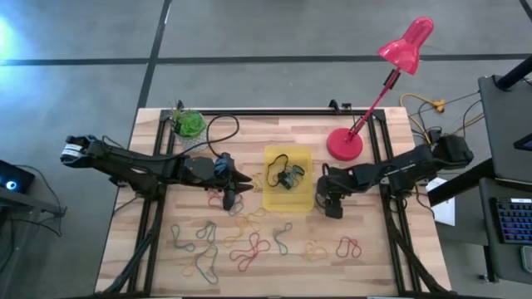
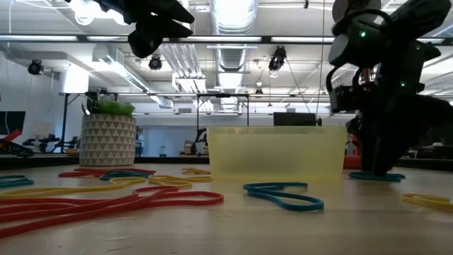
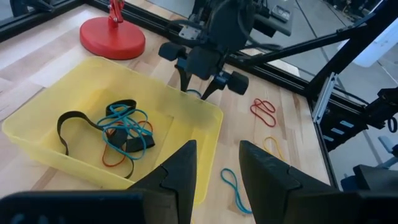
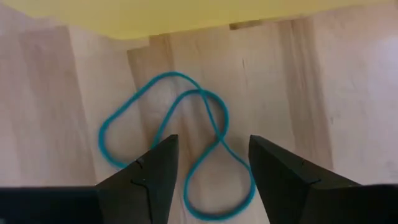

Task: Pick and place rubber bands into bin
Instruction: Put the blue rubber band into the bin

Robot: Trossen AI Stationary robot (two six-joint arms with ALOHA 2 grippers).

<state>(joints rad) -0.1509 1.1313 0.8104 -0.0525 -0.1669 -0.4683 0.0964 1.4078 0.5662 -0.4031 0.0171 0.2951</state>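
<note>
The pale butcher-block wooden desk carries a shallow translucent yellow rectangular plastic tray near its middle; just beside that tray's right wall a teal rubber band lies twisted on the bare wood; a red desk lamp with a round base stands toward the far right corner, and a small white patterned pot with a green plant toward the far left; many loose rubber bands in red, yellow, blue and green are strewn over the near half, some overlapping, a red pair lying apart to the right.
</note>
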